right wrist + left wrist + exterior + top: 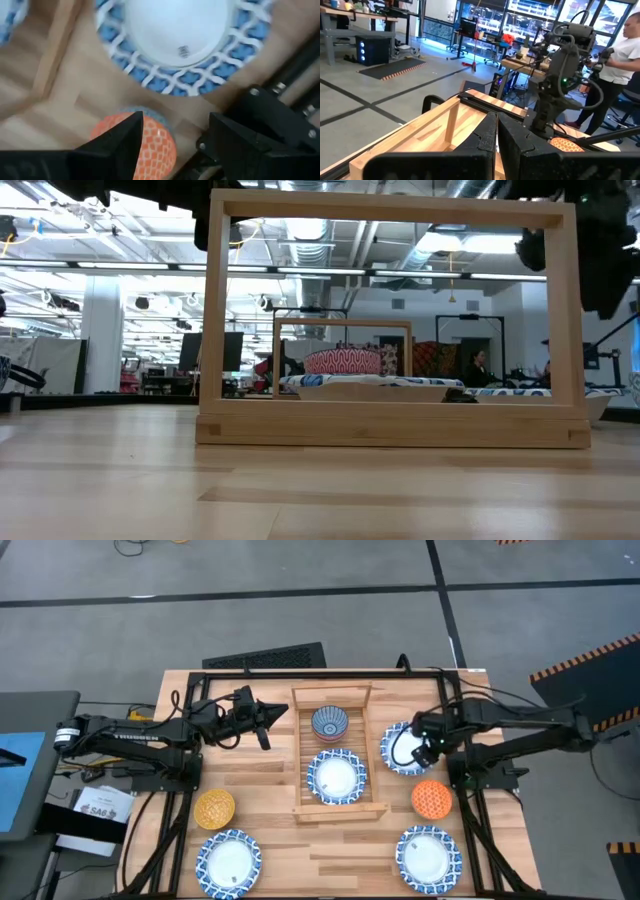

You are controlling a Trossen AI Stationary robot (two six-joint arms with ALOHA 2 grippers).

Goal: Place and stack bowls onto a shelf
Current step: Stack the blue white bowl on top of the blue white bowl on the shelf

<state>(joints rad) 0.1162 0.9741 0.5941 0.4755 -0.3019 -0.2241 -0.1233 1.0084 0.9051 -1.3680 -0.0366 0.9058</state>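
High view sets out the job: the surface (330, 840) carries the shelf (303, 755) in its middle, already holding a small deep bowl (329, 723) at the far end and a wide patterned bowl (336, 777) nearer. Another wide bowl (400, 750) lies just beside the shelf on the right, with the right claw (428, 748) over its rim, so picking it up looks like the step in hand. In the right wrist view that claw (172, 137) stands part open above the same wide bowl (182, 40).

To do it well, I judge the claw should drop one finger inside the rim and one outside, pinch the thin edge on the side away from the orange bowl (432, 798), then lift level and clear the shelf's side rail before stacking onto the wide bowl inside. Two more wide bowls (228, 862) (428, 854) and a yellow bowl (214, 808) wait on the near side.

The left claw (278, 714) hangs near the shelf's far left corner, its fingers pressed together on nothing.

Writing: a small dark maker's mark (183, 50) sits in the bowl's white centre, too blurred to read.
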